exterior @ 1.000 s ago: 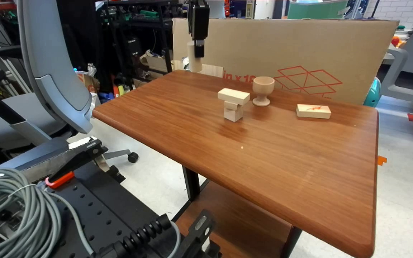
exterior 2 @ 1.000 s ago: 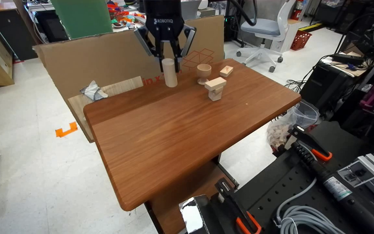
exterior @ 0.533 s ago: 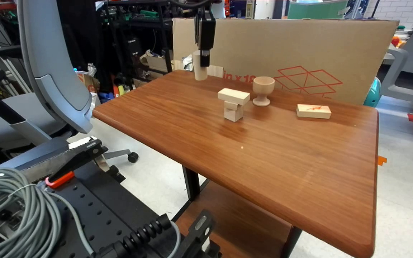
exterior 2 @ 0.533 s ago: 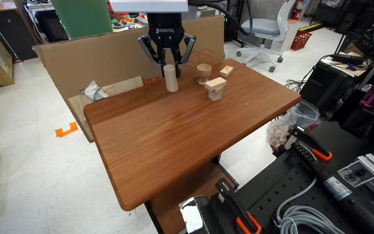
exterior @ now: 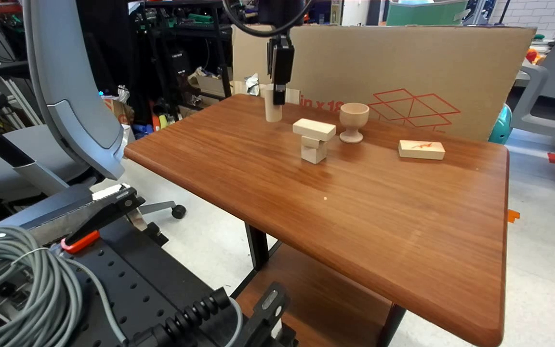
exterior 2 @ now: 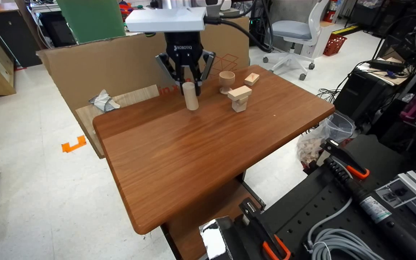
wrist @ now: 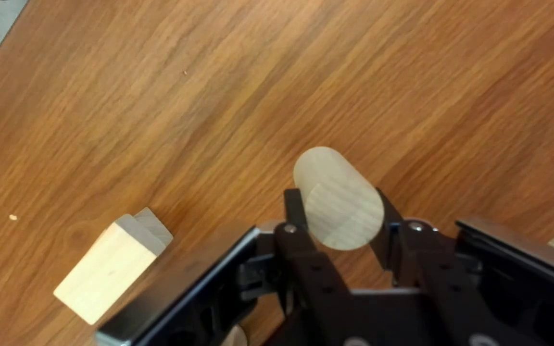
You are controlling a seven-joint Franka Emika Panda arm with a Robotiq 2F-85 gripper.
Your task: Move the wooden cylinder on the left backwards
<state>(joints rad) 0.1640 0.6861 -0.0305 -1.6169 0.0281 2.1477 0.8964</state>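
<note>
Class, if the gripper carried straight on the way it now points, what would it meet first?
The tabletop, probably; the wooden cylinder in the downward-pointing jaws would land first, though whether it touches now is unclear.

Brown table [exterior: 378, 217], cardboard panel [exterior: 403, 58] alongside. Pale floor [exterior 2: 24, 180]. Grey office chair [exterior: 60, 72]. White wall [exterior: 523, 14], perhaps brick.

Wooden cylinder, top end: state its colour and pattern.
Pale tan, with faint grain streaks; the wooden cylinder's top end shows best in the wrist view.

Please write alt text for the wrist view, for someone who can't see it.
A dark gripper is closed on a pale wooden cylinder, with a brown wood-grain tabletop beneath. Stacked wooden blocks appear at lower left.
</note>
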